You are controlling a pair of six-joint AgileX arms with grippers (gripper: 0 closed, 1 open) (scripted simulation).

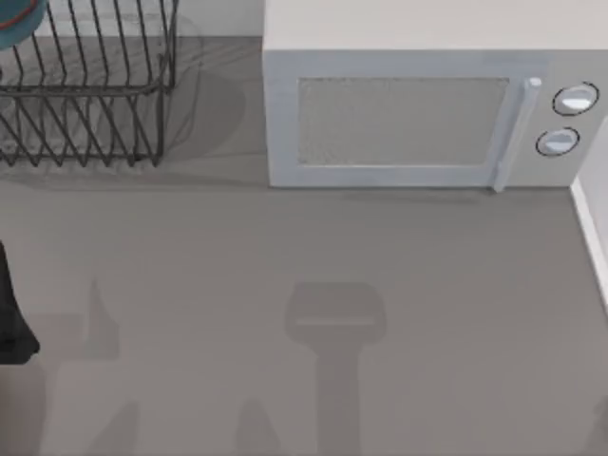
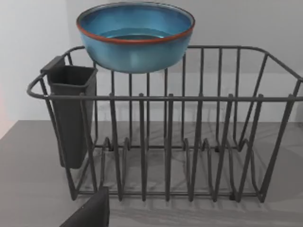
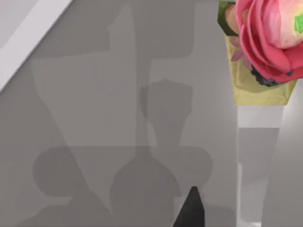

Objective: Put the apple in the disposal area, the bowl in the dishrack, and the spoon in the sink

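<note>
The bowl (image 2: 136, 45), blue-teal inside with a reddish-brown rim, sits upright at the top of the far side of the dishrack (image 2: 199, 98), with nothing gripping it. In the top view its teal edge (image 1: 17, 24) peeks in at the far left corner over the black wire dishrack (image 1: 90, 90). My left gripper (image 2: 90, 213) is a dark tip low in front of the rack, a short way back from it. My left arm (image 1: 11, 318) sits at the table's left edge. My right gripper (image 3: 190, 210) hangs above bare grey table. The apple, spoon, sink and disposal area are out of view.
A white microwave (image 1: 418, 123) stands at the back, right of the rack. A dark cutlery holder (image 2: 71, 113) hangs on one end of the rack. A pink flower in a yellow pot (image 3: 265, 42) stands near my right gripper. A white ledge (image 1: 591, 237) borders the table's right side.
</note>
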